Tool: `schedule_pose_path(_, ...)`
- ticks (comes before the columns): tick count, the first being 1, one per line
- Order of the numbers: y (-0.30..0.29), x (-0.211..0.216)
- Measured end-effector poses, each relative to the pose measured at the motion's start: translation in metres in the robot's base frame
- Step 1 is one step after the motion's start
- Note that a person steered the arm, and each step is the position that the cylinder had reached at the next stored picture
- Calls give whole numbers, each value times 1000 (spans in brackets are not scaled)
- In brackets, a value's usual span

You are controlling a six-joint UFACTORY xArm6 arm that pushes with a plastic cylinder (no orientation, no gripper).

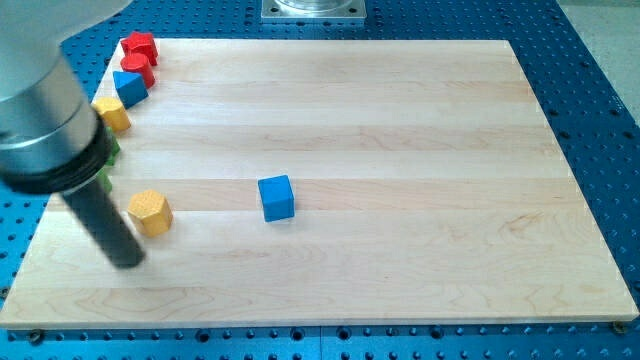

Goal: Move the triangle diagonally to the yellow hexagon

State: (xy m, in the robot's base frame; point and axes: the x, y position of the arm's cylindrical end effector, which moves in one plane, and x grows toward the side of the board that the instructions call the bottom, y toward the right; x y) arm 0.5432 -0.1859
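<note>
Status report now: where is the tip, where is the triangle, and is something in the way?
My tip sits at the yellow hexagon's lower left. Blue triangle far up the left edge. Yellow block and green blocks lie between.

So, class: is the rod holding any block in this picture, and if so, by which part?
Nothing is held. My tip is a bare rod end resting on the board, just below-left of the yellow hexagon, with a small gap between them.

Blue triangle (130, 88) at board's upper-left edge; yellow hexagon (150, 212) flat, lower left.
</note>
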Motion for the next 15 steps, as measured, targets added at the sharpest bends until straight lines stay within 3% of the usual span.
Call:
schedule_pose_path(1, 1, -19)
schedule_pose_path(2, -107, -4)
schedule_pose_path(3, -118, -23)
schedule_pose_path(5, -97, -164)
schedule_pose_path(6, -105, -191)
schedule_pose_path(10, -55, -238)
schedule_pose_path(11, -71, -254)
schedule_pose_path(13, -11, -265)
schedule_pose_path(14, -17, -285)
schedule_pose_path(15, 13, -308)
